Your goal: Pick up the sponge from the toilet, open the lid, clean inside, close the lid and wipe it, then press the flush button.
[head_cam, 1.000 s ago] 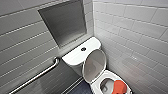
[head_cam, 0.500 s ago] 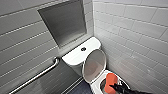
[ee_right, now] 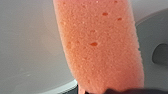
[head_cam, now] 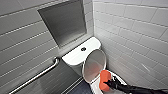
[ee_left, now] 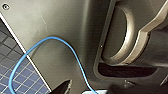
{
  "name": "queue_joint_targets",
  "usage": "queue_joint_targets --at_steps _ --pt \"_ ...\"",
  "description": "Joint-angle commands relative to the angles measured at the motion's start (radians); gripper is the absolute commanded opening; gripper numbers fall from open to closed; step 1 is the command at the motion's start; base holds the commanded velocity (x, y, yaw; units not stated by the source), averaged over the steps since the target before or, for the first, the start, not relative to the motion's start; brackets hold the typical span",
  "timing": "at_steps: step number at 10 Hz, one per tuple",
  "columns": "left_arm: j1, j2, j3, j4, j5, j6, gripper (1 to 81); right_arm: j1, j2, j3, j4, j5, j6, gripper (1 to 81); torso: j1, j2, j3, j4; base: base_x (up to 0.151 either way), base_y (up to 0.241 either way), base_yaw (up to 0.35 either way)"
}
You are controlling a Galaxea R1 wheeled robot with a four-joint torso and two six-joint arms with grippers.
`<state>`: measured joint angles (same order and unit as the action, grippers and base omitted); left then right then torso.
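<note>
The white toilet (head_cam: 75,57) stands in the corner, with the dark flush button (head_cam: 83,49) in the middle of its tank top. The lid (head_cam: 94,65) is raised, leaning back towards the tank. My right gripper (head_cam: 109,83) comes in from the lower right and is shut on the orange-red sponge (head_cam: 104,79). It holds the sponge upright just in front of the lid's lower inner face, above the bowl rim (head_cam: 120,79). In the right wrist view the sponge (ee_right: 100,45) hangs over smooth white ceramic (ee_right: 30,50).
A metal grab bar (head_cam: 37,75) slants along the left tiled wall below a recessed niche (head_cam: 65,22). The right tiled wall (head_cam: 135,37) runs close beside the toilet. In the left wrist view a blue cable (ee_left: 75,57) loops over my own body above dark floor tiles (ee_left: 15,80).
My right gripper has carried the sponge up and to the left, closer to the raised lid. The lid has stayed up.
</note>
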<state>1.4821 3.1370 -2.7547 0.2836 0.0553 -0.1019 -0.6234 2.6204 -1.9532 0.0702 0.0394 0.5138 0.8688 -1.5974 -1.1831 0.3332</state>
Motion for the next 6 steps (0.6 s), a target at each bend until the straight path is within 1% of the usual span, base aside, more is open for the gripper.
queue_joint_targets --at_steps 1,3,4,5,6 --pt "0.014 -0.004 0.000 -0.011 0.083 0.004 81.1 0.096 0.046 0.019 -0.070 -0.038 -0.001 1.0 0.000 0.000 0.000 0.000 0.000 0.000 0.000" --pt "0.014 -0.004 0.000 -0.011 0.083 0.004 81.1 0.101 0.051 0.014 -0.070 -0.036 0.000 1.0 0.000 0.000 0.000 0.000 0.000 0.000 0.000" --pt "0.014 -0.004 0.000 -0.011 0.083 0.004 81.1 0.102 0.051 0.016 -0.069 -0.036 0.000 1.0 0.000 0.000 0.000 0.098 0.000 0.000 0.000" --pt "0.014 -0.004 0.000 -0.011 0.083 0.004 81.1 0.102 0.055 0.013 -0.070 -0.036 0.000 1.0 0.000 0.000 0.000 0.100 0.000 0.000 0.000" --pt "0.014 -0.004 0.000 -0.012 0.083 0.004 81.1 0.104 0.062 0.013 -0.070 -0.036 0.000 1.0 0.000 0.000 0.000 0.112 0.000 0.000 0.000"
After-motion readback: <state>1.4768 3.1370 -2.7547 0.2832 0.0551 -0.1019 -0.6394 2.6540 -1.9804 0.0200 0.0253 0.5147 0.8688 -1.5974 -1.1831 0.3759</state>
